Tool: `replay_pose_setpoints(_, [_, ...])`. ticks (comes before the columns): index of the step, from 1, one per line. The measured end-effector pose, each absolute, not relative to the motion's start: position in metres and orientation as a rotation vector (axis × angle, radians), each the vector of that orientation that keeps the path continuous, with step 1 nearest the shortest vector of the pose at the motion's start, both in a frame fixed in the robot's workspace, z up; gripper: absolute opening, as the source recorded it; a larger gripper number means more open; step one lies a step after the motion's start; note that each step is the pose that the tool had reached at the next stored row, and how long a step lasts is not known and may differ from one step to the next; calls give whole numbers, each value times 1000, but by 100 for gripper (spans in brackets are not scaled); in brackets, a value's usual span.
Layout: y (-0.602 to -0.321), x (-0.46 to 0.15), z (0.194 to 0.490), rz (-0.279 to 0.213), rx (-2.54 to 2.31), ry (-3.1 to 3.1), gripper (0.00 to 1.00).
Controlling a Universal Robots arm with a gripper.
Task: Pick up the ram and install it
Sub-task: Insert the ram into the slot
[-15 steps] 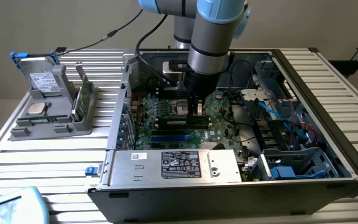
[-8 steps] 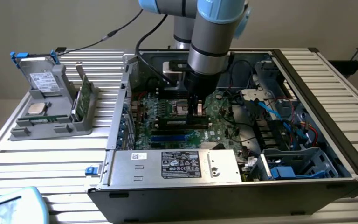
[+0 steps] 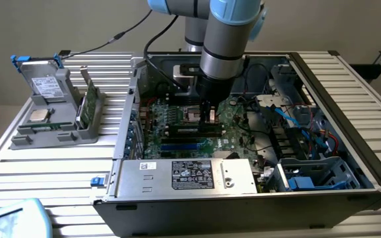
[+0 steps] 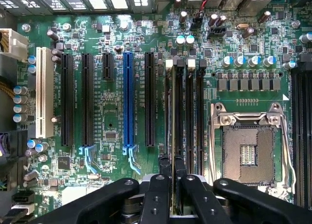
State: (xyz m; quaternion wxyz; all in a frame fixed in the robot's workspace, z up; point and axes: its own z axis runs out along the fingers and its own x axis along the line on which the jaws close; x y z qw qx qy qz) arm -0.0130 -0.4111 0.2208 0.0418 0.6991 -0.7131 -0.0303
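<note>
The ram (image 4: pixel 170 112) is a thin green stick seen edge-on, and my gripper (image 4: pixel 171 161) is shut on its near end between two black fingers (image 4: pixel 161 185). It stands lined up along the memory slot nearest the long black expansion slot (image 4: pixel 149 100). I cannot tell whether it is pressed home in that slot. In the exterior view my gripper (image 3: pixel 210 118) reaches straight down into the open computer case (image 3: pixel 349 163), onto the green motherboard (image 3: pixel 177 119) beside the processor socket (image 3: pixel 194 114).
Next to the memory slots lie the open silver processor socket (image 4: pixel 246 151) and a blue expansion slot (image 4: pixel 128 100). A power supply (image 3: pixel 187 174) sits at the case front, with cables (image 3: pixel 296 124) at the exterior view's right. A grey parts holder (image 3: pixel 51 124) with a green card (image 3: pixel 88 101) stands at its left.
</note>
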Motion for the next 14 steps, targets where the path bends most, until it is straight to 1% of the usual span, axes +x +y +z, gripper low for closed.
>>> replay_pose_setpoints(14, [-411,-13,221,-93,2132,-2190,14])
